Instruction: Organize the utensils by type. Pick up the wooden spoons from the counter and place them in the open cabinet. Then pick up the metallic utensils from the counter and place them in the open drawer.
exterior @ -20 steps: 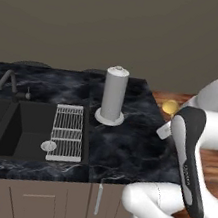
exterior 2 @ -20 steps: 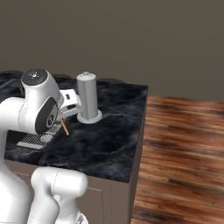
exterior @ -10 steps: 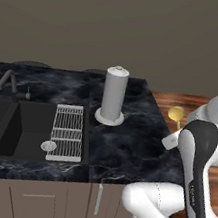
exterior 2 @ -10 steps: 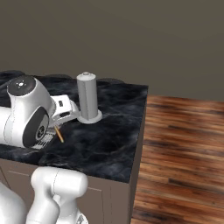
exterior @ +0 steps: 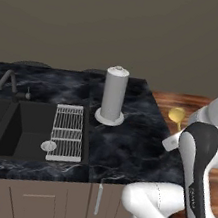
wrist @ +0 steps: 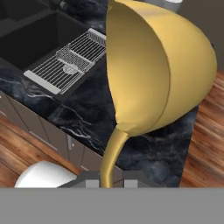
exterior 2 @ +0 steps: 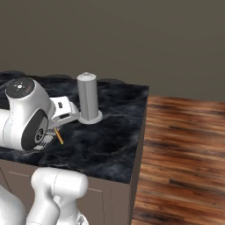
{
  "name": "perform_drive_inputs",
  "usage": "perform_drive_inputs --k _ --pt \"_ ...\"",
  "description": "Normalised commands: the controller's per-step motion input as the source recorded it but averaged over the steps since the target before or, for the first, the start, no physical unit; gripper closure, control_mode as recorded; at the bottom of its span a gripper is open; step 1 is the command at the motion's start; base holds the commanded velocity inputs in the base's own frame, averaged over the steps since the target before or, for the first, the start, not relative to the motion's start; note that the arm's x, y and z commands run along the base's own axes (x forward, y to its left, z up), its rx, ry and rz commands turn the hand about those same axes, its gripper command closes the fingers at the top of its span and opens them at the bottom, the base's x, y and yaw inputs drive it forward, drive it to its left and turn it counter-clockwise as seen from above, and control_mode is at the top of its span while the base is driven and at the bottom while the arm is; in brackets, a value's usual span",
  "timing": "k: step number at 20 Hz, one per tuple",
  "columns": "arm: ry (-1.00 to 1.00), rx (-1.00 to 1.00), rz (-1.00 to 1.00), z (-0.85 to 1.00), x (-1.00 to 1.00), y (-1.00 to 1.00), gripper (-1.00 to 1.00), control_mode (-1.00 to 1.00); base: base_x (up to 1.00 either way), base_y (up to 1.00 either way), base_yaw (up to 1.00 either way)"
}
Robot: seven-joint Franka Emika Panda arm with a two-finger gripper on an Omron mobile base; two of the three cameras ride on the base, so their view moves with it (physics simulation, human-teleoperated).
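Note:
My gripper (wrist: pixel 106 182) is shut on the thin golden stem of a metallic utensil (wrist: pixel 157 65), whose bright yellow round head looms large in the hand view. In the left base view that head (exterior: pixel 176 114) pokes out beside my white arm, past the right end of the black marbled counter (exterior: pixel 124 149). In the right base view a short piece of the utensil's handle (exterior 2: pixel 58 137) sticks out under the hand, above the counter (exterior 2: pixel 110 145). The wooden spoons, the open cabinet and the drawer are out of view.
A tall grey cylinder on a round base (exterior: pixel 114 94) stands mid-counter. Left of it are a wire rack (exterior: pixel 68 132), a dark sink (exterior: pixel 7 123) and a faucet (exterior: pixel 7 80). Wooden floor (exterior 2: pixel 184 149) lies beyond the counter's right end.
My arm has swung lower and nearer the cameras, still holding the utensil. The yellow head has drifted slightly right and down in the left base view. Nothing on the counter has moved.

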Motion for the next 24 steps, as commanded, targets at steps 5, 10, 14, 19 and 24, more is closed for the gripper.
perform_drive_inputs --k 5,10,14,19,24 --pt "0.0 0.0 0.0 0.0 0.0 0.0 1.0 1.0 -0.01 0.0 0.0" --pt "0.0 0.0 0.0 0.0 0.0 0.0 1.0 1.0 -0.51 0.0 0.0" --pt "0.0 0.0 0.0 0.0 0.0 0.0 1.0 1.0 -0.67 0.0 0.0" --pt "0.0 0.0 0.0 0.0 0.0 0.0 1.0 1.0 -0.36 0.03 0.07" --pt "0.0 0.0 0.0 0.0 0.0 0.0 1.0 1.0 0.0 0.16 0.38"
